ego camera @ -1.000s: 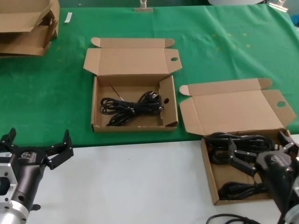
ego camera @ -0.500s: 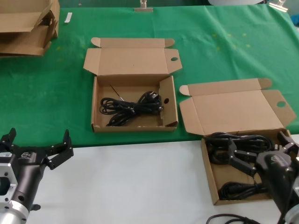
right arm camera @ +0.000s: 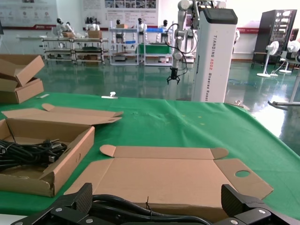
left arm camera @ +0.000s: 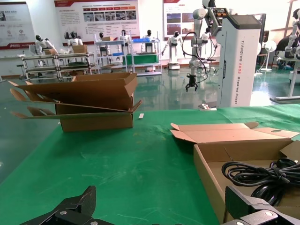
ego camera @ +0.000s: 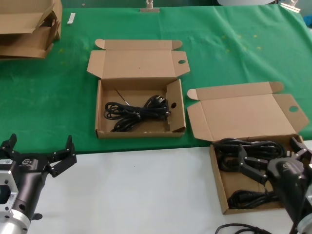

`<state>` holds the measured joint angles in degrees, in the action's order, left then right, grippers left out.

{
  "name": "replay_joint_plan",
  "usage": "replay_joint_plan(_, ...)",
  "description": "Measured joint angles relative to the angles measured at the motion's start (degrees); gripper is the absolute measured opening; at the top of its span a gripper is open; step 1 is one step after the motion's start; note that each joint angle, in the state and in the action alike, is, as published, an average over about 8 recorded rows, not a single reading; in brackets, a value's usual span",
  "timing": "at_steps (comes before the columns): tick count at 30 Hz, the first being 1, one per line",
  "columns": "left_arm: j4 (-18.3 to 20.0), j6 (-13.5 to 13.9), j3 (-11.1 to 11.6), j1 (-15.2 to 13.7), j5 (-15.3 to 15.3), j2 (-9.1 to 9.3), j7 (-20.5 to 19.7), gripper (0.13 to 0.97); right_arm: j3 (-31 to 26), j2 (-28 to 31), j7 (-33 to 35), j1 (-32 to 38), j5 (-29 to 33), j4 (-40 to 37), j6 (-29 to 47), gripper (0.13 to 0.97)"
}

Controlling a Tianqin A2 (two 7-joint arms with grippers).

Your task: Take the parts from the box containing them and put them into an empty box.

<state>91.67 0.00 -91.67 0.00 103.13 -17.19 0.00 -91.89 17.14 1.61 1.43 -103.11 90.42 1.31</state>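
Observation:
The partition-less box (ego camera: 218,181) lies at the near right with its lid (ego camera: 243,114) folded back; the lid also shows in the right wrist view (right arm camera: 164,173). Black cable bundles (ego camera: 243,145) lie in it, also seen in the right wrist view (right arm camera: 122,206). My right gripper (ego camera: 269,151) hovers open just above them (right arm camera: 156,192), holding nothing. The box with the hole-pierced partition (ego camera: 100,109) sits mid-table and holds one cable bundle (ego camera: 136,111). My left gripper (ego camera: 41,146) is open and empty over the white table at the near left (left arm camera: 159,197), with that box (left arm camera: 206,173) ahead of it.
A stack of open cardboard boxes (ego camera: 29,29) lies at the far left corner, also in the left wrist view (left arm camera: 93,101). Green cloth (ego camera: 48,97) covers the far table; white tabletop (ego camera: 146,190) is in front. A loose black cable (ego camera: 239,228) shows at the near edge.

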Motion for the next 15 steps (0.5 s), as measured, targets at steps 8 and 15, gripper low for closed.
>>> replay_joint_plan(8, 0.00, 0.00, 0.00, 0.00, 0.00, 0.00, 0.00, 0.966, 0.00, 0.00, 0.00, 0.00, 0.00, 0.00, 0.00, 0.966)
replay_joint_plan(15, 0.00, 0.00, 0.00, 0.00, 0.00, 0.00, 0.00, 0.966, 0.00, 0.00, 0.00, 0.00, 0.00, 0.00, 0.00, 0.966)
